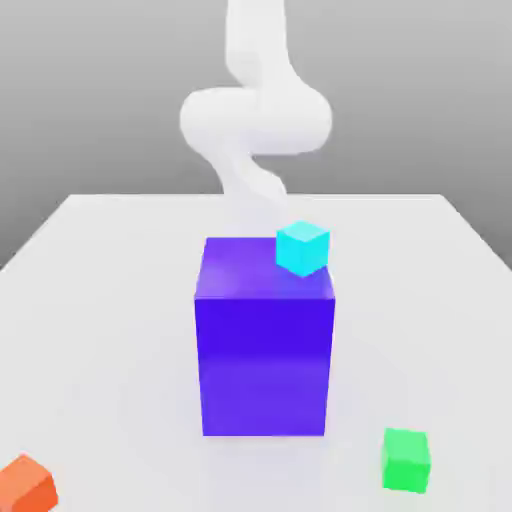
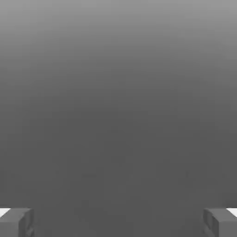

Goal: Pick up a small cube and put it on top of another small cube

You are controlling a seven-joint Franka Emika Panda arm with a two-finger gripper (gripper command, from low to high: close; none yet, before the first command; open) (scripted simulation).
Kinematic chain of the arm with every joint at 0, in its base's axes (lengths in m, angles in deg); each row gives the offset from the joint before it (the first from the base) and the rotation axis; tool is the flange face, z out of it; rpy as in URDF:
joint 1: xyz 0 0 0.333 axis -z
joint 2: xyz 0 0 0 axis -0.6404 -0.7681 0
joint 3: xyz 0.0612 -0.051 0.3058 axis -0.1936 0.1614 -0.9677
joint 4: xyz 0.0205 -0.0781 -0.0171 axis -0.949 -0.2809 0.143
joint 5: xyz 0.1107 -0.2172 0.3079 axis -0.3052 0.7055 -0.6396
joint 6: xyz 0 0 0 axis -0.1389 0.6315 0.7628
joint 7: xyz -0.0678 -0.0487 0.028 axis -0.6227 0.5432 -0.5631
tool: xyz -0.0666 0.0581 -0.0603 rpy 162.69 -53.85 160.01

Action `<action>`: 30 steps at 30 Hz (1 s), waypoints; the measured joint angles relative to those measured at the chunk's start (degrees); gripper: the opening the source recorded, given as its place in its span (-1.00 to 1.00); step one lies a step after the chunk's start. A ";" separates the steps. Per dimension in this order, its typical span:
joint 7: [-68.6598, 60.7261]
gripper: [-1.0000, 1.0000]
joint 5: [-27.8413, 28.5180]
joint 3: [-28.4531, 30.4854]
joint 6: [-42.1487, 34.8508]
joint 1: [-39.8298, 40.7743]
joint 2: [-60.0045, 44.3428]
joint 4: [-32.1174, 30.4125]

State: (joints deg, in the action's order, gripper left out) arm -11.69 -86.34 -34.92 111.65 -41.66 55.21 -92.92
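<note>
On the white surface (image 1: 90,300), the exterior view shows an orange cube (image 1: 27,483), a blue block (image 1: 265,345) with a cyan cube (image 1: 302,247) on top, and a green cube (image 1: 405,460). The hand view shows the end effector (image 2: 118,222) spread wide, holding nothing.

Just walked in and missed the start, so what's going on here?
Nothing is being handled right now. The end effector is open, with nothing between its fingers. A cyan cube sits on top of a large blue block, near its far corner on the exterior view's right. A green cube and an orange cube rest on the white table nearer the camera.
</note>
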 joint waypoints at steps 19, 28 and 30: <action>-17.54 0.00 1.37 -5.90 6.47 -11.94 -39.82 9.45; -23.48 0.00 5.43 -8.68 9.38 -16.77 -58.73 13.92; -24.62 0.00 6.64 -9.31 9.99 -17.92 -62.97 14.93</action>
State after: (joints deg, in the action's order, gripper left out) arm -36.31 -79.70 -44.23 121.64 -59.58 -7.76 -77.99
